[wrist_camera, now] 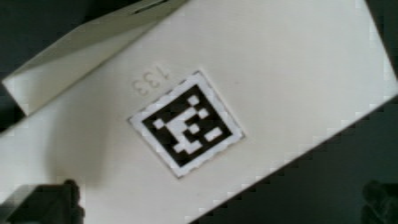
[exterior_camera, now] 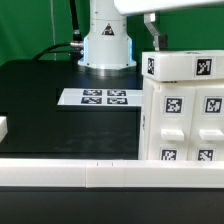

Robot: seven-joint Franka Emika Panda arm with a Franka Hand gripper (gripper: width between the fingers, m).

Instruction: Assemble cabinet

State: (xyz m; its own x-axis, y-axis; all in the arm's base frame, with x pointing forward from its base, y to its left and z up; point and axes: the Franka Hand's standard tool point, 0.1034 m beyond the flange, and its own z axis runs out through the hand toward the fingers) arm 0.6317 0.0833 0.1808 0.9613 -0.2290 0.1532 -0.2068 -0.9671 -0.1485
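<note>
one black-and-white tag on the cabinet — a number beside it — claw wide open

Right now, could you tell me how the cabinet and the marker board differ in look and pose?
The cabinet is a tall, thick block standing upright at the exterior view's right; the marker board is a thin sheet lying flat on the table, further back. The cabinet carries tags on its front and on its top piece; the marker board shows four tags, all facing up. The cabinet fills much of the view; the marker board looks small. Both are white with black-and-white tags.
</note>
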